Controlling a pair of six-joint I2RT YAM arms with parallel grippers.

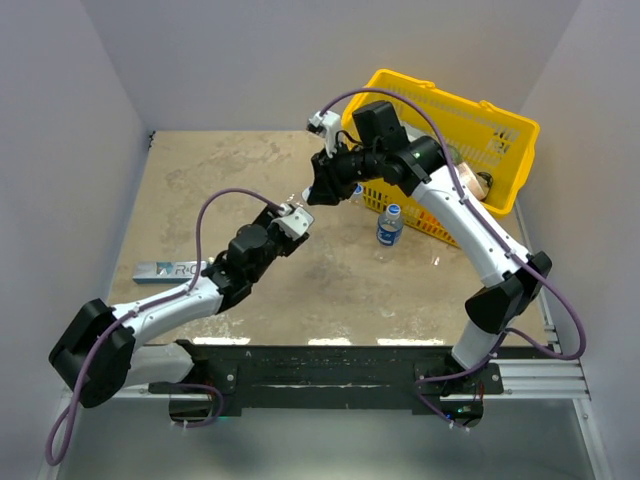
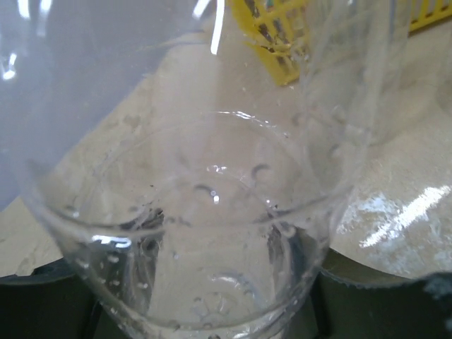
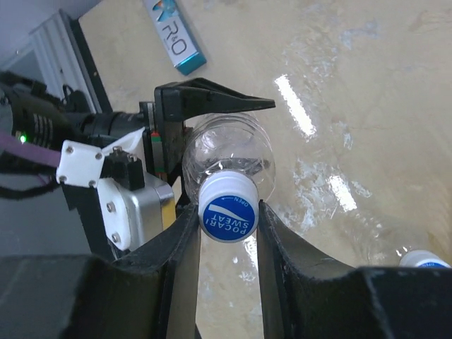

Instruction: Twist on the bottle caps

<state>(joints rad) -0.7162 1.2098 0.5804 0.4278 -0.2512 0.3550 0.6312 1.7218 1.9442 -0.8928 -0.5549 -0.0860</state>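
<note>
A clear unlabelled bottle (image 3: 227, 152) is held above the table between both arms. My left gripper (image 1: 292, 222) is shut on its body, which fills the left wrist view (image 2: 212, 233) and hides most of the fingers. A blue-and-white bottle cap (image 3: 227, 210) sits on the bottle's neck, and my right gripper (image 3: 227, 212) is shut on it, one finger pressed against each side. Right of the grippers, a bottle with a blue label (image 1: 389, 226) stands upright on the table with its cap on. Another blue cap (image 3: 424, 259) shows at the lower right edge of the right wrist view.
A yellow plastic basket (image 1: 480, 130) stands at the back right, close behind the right arm. A flat blue-and-white packet (image 1: 170, 270) lies at the left of the table beside the left arm. Grey walls close in the table on three sides.
</note>
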